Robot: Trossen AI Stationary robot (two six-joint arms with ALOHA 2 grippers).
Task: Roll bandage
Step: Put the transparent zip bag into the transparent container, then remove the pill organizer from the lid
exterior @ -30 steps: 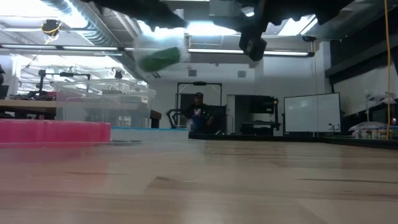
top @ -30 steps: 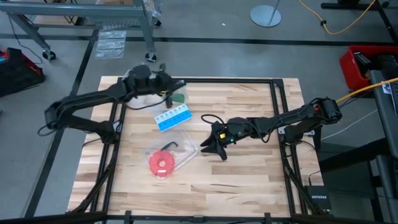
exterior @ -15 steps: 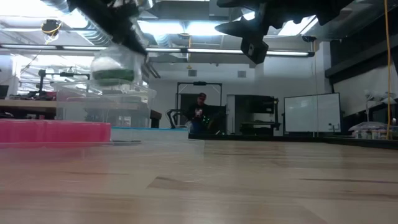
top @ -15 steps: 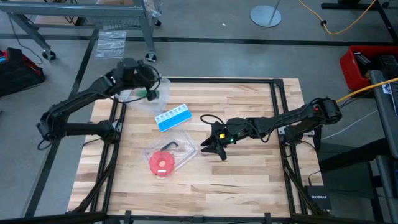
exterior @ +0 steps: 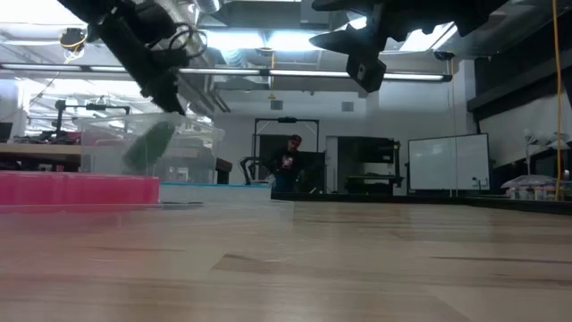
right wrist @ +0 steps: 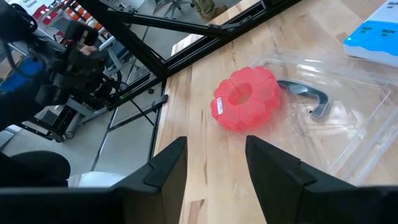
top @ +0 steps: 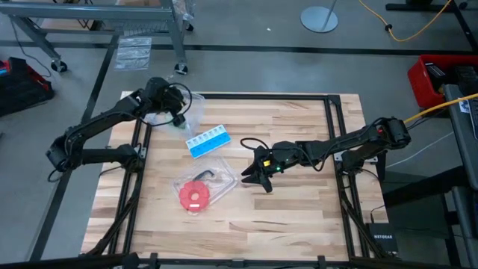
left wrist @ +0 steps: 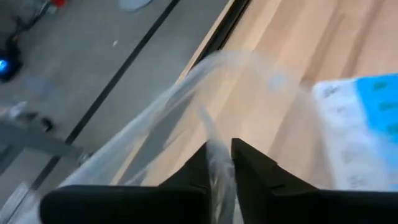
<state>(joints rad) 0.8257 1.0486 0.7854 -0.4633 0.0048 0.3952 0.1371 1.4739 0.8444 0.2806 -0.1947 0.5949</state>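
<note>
Blue-and-white pill box (top: 208, 141): laid flat and aslant on the wooden table (top: 299, 209), towards its far left part. Red round disc (top: 193, 197): lobed, with 1 white label at its edge, lying on a clear plastic tray (top: 218, 184) near the pill box; 1 dark angled tool (right wrist: 306, 96) is seen on the same tray. Pink flat object (exterior: 79, 190): seen at table level. Clear plastic bin (exterior: 192, 152): seen behind it. 1 person (exterior: 288, 161): standing in the room beyond.
</note>
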